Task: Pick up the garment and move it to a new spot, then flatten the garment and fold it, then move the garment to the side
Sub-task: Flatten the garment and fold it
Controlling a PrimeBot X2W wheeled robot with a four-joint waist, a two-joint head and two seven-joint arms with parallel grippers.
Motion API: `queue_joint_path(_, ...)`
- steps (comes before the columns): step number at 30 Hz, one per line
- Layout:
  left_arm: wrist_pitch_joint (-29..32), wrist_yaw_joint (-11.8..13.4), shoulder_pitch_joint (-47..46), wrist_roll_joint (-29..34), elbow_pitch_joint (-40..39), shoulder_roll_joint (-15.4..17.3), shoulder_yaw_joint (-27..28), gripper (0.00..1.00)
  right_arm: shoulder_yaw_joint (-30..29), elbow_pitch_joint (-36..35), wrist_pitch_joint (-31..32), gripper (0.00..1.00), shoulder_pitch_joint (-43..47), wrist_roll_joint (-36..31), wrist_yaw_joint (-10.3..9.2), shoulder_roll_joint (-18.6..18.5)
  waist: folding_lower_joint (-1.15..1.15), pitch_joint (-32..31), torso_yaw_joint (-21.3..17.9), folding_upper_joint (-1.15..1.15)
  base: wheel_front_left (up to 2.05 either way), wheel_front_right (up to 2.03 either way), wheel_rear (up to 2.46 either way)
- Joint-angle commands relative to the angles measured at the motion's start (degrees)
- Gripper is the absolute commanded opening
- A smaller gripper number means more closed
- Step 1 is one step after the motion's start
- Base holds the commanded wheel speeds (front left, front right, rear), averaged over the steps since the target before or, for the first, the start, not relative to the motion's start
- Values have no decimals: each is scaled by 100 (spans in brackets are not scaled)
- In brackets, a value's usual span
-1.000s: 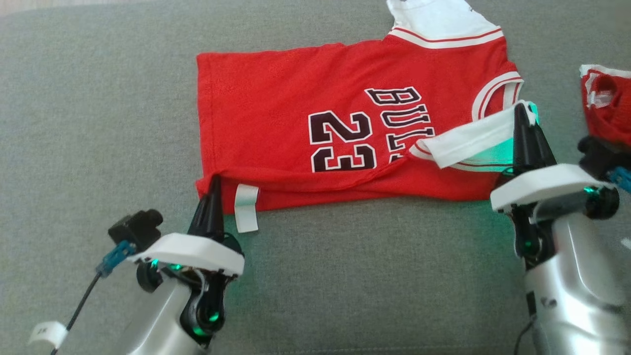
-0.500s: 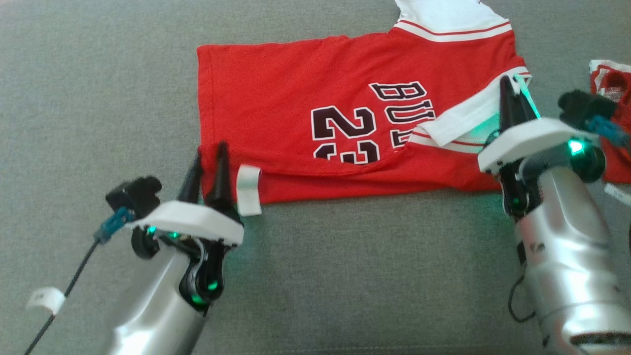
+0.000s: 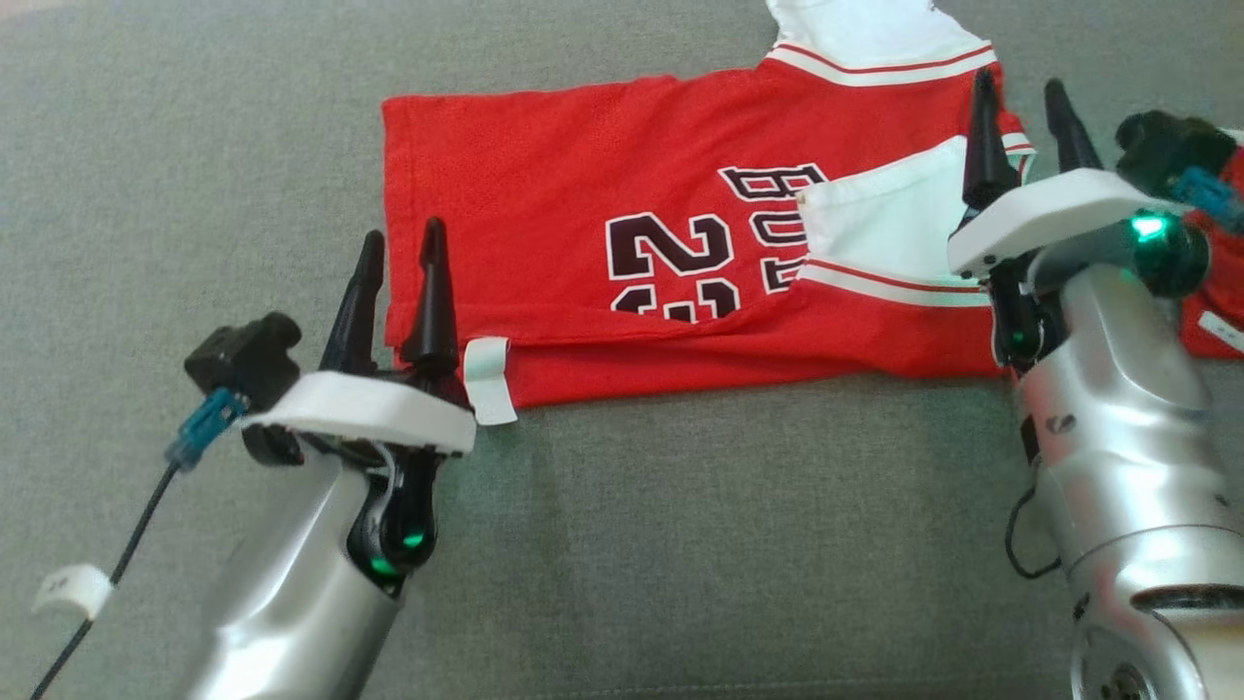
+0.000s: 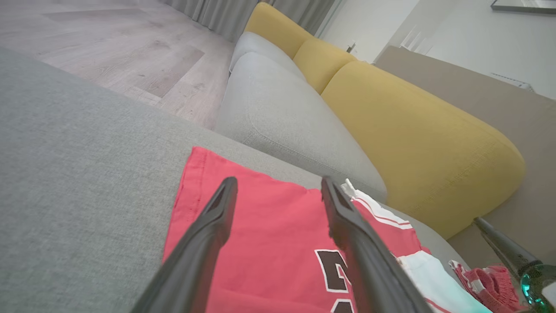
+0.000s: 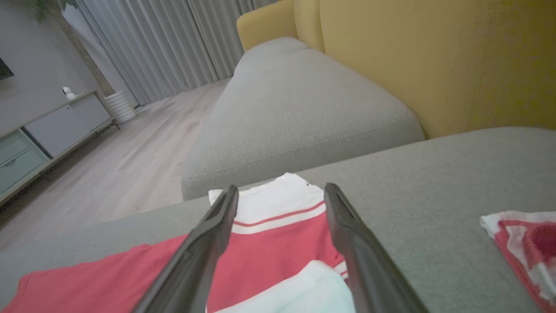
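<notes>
red mesh basketball jersey with white sleeves and black "23" (image 3: 583, 185) lies flat on the grey fabric sofa cushion (image 3: 194, 146), near edge folded over, one white sleeve laid across the lettering. left pincer (image 3: 403, 229) over its near-left corner, fingers spread, grasping nothing. right pincer (image 3: 1019, 80) over the right end by the sleeve, likewise spread and empty. second red-and-white garment (image 3: 1226, 292) lies further right

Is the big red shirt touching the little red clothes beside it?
Apart. In the right wrist view, a strip of bare gray cushion lies between the red jersey and the small red garment.
</notes>
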Motion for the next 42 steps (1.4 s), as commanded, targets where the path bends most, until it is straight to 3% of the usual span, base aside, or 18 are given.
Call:
queue_joint_path(1,-81,56,136,68,-269,235,238,100,135,-244,-106,100,-183,-71,37,13,0,-37,-22,0,0,0,0)
queue_joint_path(8,76,331,1002,-71,-627,521,276,100,37,-721,-108,100,443,-390,37,0,0,-263,-74,0,0,0,0)
queue_joint_path(15,358,534,1549,-378,-729,530,294,100,-132,-1720,317,100,1640,-545,37,0,0,-383,-158,0,0,0,0)
queue_joint_path(21,536,588,1456,-523,-554,465,315,100,-180,-2872,890,100,2588,-340,37,10,0,-274,-348,0,0,0,0)
queue_joint_path(31,706,474,1175,-756,-93,395,414,100,-113,-3813,1432,100,3287,-33,37,12,0,-182,-539,0,0,0,0)
queue_joint_path(32,718,460,1159,-772,-60,388,415,91,-109,-3840,1483,100,3316,11,37,12,0,-177,-548,0,0,0,0)
queue_joint_path(34,766,429,1137,-798,4,372,394,31,-103,-3854,1578,100,3350,83,37,12,0,-170,-559,0,0,0,0)
queue_joint_path(36,770,401,1119,-800,45,357,374,0,-119,-3808,1655,100,3341,159,37,12,0,-161,-559,0,0,0,0)
queue_joint_path(42,718,334,1121,-803,67,319,347,0,-168,-3428,1911,100,3222,401,37,12,0,-180,-500,0,0,0,0)
